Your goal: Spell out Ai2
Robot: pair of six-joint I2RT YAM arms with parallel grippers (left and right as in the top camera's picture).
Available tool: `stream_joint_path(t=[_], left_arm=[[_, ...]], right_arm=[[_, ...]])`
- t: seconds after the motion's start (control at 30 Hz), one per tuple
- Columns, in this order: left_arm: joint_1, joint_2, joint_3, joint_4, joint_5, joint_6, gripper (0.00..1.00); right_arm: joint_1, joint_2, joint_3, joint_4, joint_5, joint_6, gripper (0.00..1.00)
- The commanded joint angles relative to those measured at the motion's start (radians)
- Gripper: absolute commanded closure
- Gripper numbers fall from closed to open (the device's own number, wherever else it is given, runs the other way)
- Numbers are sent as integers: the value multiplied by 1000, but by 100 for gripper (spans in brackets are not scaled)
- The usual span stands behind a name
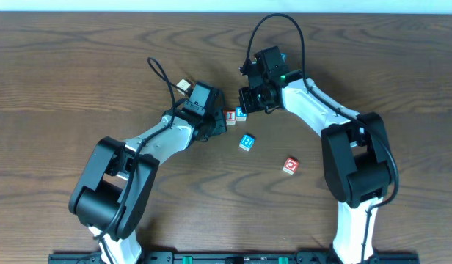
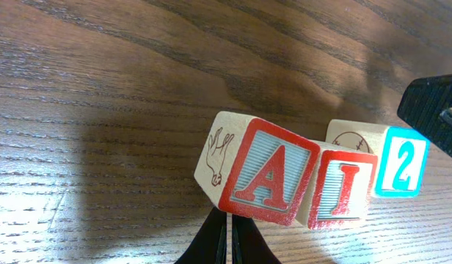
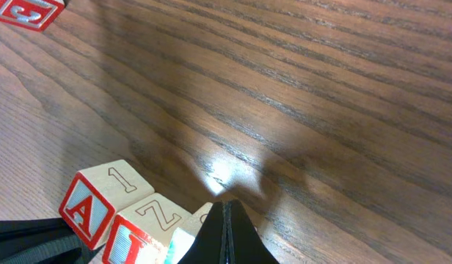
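Dark brown wood with a strong lengthwise grain makes up the table (image 1: pixel 79 66), and it is the backdrop of every view. Soft arm shadows and one bright glare patch lie across it.

At the left of the row, the left gripper (image 2: pixel 227 236) has its fingers pressed nearly together with only a thin slit between them. It grips nothing, and its tips sit just below the A block (image 2: pixel 270 172); whether they touch it I cannot tell. The red A block sits slightly turned and meets the red I block (image 2: pixel 345 189). The blue 2 block (image 2: pixel 400 167) stands tight against that one, so the left wrist view reads A, I, 2.

The right gripper (image 3: pixel 226 231) is beside the 2 block, closed to a seam and empty. A loose blue block (image 1: pixel 246 141) and a loose red block (image 1: pixel 290 166) lie nearer the robot, apart from the row.
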Motion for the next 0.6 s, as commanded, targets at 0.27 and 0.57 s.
stream_joint_path(t=[0.27, 0.57], left_arm=[[7, 16, -5, 3, 3, 22, 94], [7, 16, -5, 3, 3, 22, 94]], right_arm=[[7, 11, -6, -25, -16, -22, 99], [8, 11, -6, -23, -31, -46, 99]])
